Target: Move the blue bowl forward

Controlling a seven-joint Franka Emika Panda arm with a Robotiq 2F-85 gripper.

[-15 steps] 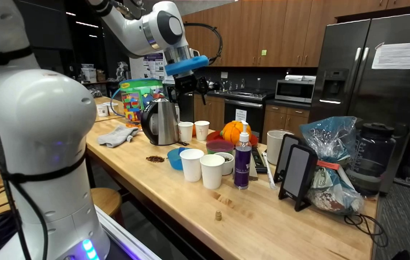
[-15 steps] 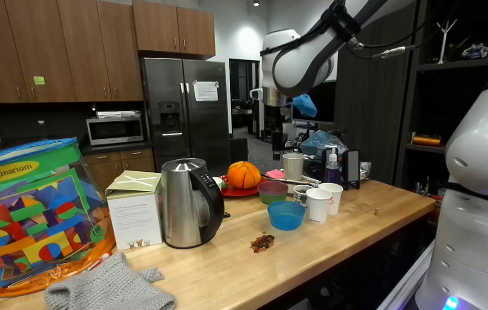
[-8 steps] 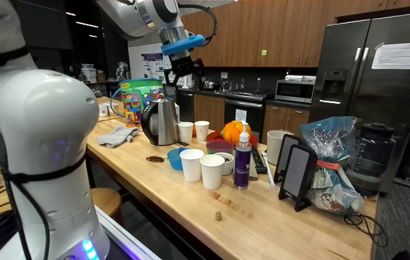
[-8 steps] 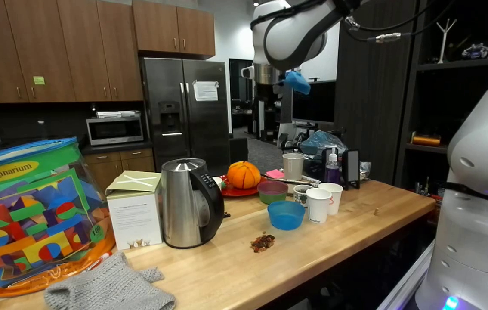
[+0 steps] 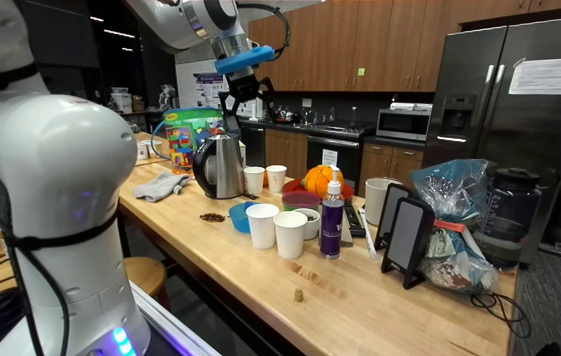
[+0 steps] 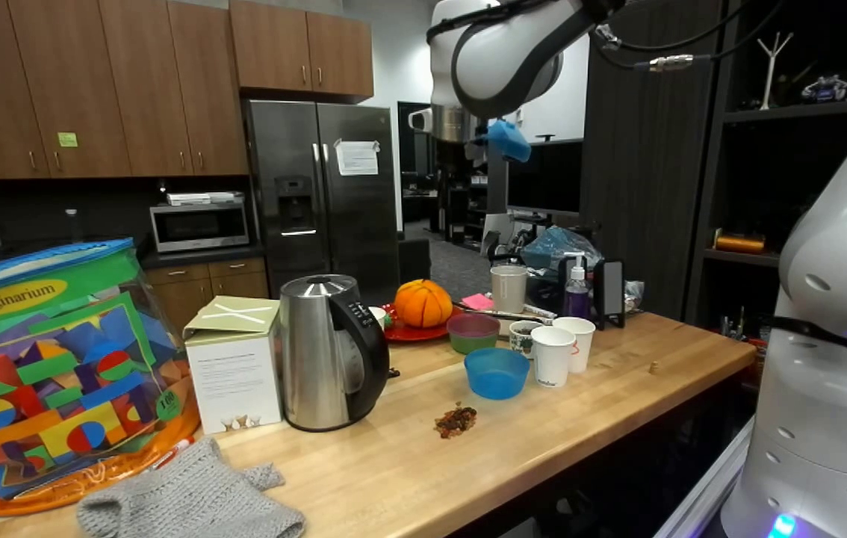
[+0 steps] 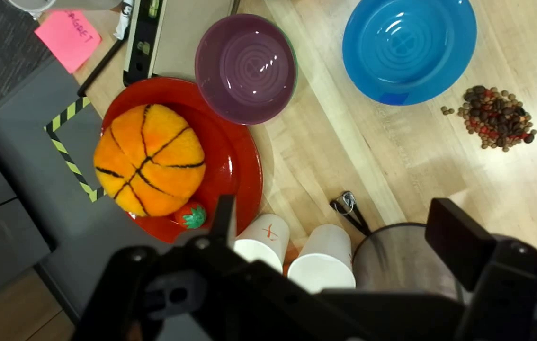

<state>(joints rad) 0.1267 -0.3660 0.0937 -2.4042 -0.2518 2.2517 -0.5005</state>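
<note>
The blue bowl (image 6: 497, 375) is round and shallow and stands upright on the wooden table, just beside a white paper cup (image 6: 553, 357). In an exterior view the bowl (image 5: 239, 218) is partly hidden behind white cups. In the wrist view the blue bowl (image 7: 403, 45) is at the top right, cut by the frame edge, with nothing in it except a small darker blue patch at its rim. My gripper (image 5: 252, 117) is high above the table, apart from the bowl. In the wrist view the gripper (image 7: 337, 220) has its fingers wide apart with nothing held.
A steel kettle (image 6: 323, 351) stands near the bowl, with two white cups (image 5: 263, 179) beside it. A purple bowl (image 7: 246, 68) stands by a red plate (image 7: 237, 166) with an orange pumpkin (image 7: 150, 161). A small pile of beans (image 6: 456, 421) lies near the bowl. A purple bottle (image 5: 331, 222) stands further along.
My gripper has moved up, and to the left in both exterior views, away from the table things. The blue bowl and the other objects have not moved.
</note>
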